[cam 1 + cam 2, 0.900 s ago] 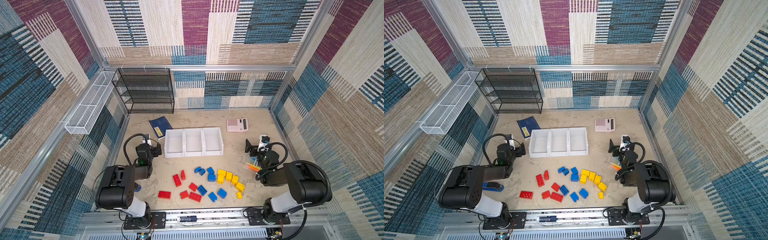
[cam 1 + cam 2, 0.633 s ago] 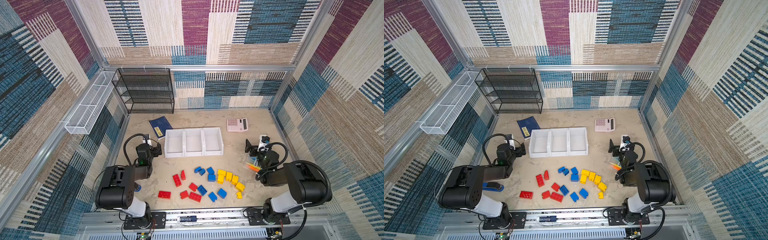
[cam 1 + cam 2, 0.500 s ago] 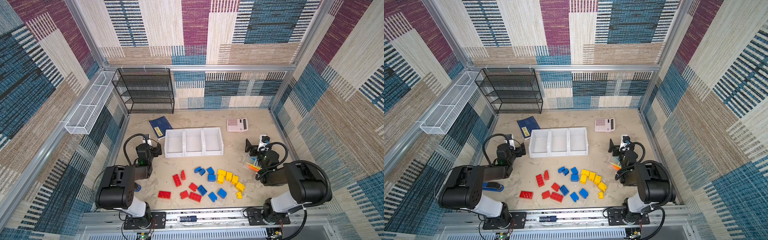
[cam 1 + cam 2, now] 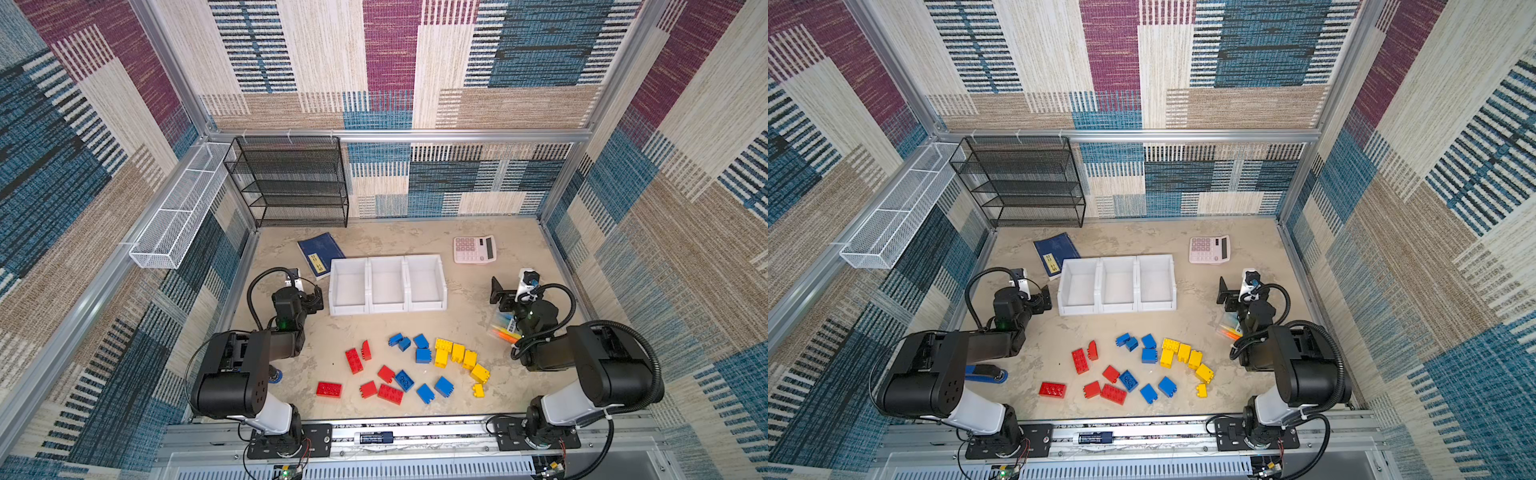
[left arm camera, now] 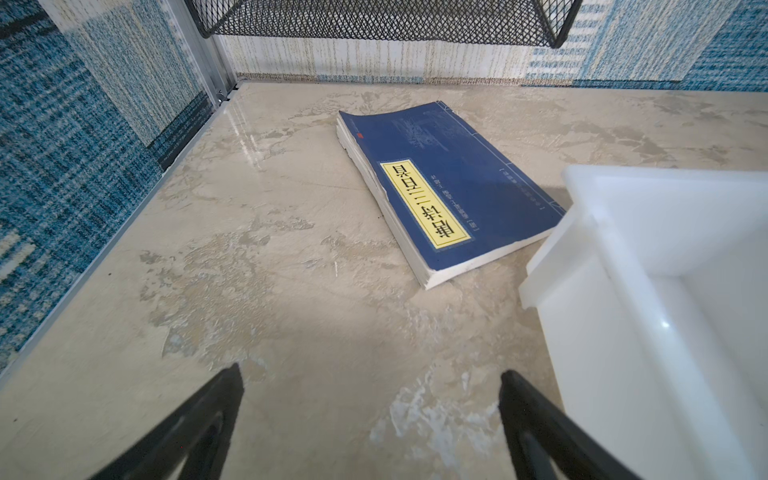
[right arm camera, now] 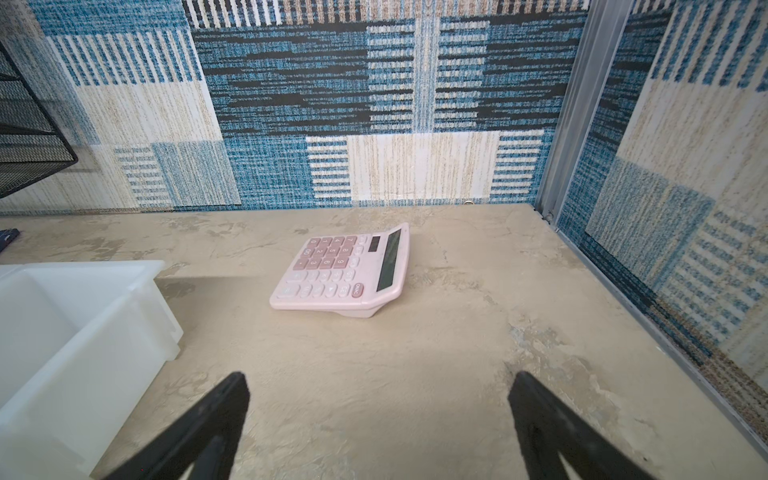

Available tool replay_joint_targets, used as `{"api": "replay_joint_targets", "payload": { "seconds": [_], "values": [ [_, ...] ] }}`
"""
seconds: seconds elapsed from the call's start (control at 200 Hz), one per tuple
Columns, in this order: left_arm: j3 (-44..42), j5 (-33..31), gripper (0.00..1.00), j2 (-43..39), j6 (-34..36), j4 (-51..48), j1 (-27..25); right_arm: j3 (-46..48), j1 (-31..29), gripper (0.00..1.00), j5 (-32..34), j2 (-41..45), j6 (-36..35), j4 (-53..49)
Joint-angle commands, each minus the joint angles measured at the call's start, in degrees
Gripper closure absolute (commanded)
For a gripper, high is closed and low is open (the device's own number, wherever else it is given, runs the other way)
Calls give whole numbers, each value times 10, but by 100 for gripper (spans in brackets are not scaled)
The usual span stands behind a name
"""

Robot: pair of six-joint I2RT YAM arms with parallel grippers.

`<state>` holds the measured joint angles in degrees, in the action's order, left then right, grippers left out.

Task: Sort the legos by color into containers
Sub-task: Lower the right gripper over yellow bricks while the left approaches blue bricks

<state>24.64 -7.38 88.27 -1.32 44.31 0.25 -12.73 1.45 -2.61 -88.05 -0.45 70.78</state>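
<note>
Several red legos (image 4: 353,360), blue legos (image 4: 423,355) and yellow legos (image 4: 457,352) lie scattered on the beige tabletop in front of the containers (image 4: 368,282), three joined white bins that stand empty. Both top views show the same spread, with red legos (image 4: 1079,360) nearest the left arm. My left gripper (image 4: 309,293) hovers low, just left of the bins, open with bare table between its fingers (image 5: 224,399). My right gripper (image 4: 509,293) sits right of the bins, also open and empty, with its fingers (image 6: 536,399) over bare table. No lego appears in either wrist view.
A blue book (image 5: 449,183) lies behind the left bin's wall (image 5: 582,291). A pink calculator (image 6: 345,270) sits at the back right. A black mesh rack (image 4: 291,183), a white wire basket (image 4: 178,212), a marker pack (image 4: 505,328) and a blue object (image 4: 986,374) are nearby.
</note>
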Motion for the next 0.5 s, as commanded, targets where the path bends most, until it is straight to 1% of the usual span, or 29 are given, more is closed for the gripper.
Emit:
{"api": "replay_joint_targets", "payload": {
  "seconds": [0.0,0.065,0.11,0.13,0.16,0.22,0.255,0.28,0.331,0.366,0.496],
  "values": [
    [2,-3,1,-2,5,12,0,0,0,0,-4,1,-3,15],
    [-1,-2,2,-8,7,16,0,4,-3,0,9,8,-3,19],
    [-1,-1,2,-26,11,5,-3,-9,-13,0,43,36,-3,-30],
    [1,1,1,-39,15,-14,-6,-23,-20,0,59,55,-3,-76],
    [17,2,2,-69,18,-61,-11,-58,-27,0,78,84,7,-173],
    [71,17,2,-117,-6,-230,-14,-149,-33,0,87,122,48,-400],
    [99,31,2,-137,-27,-308,-17,-187,-41,1,94,137,78,-487],
    [114,48,2,-150,-37,-346,-19,-206,-48,2,97,145,96,-546],
    [127,80,1,-175,-55,-390,-29,-235,-68,5,99,166,123,-631],
    [127,94,2,-194,-63,-407,-39,-245,-83,5,100,182,140,-672],
    [117,73,2,-269,-76,-475,-94,-249,-130,7,110,261,234,-828]
  ]
}}
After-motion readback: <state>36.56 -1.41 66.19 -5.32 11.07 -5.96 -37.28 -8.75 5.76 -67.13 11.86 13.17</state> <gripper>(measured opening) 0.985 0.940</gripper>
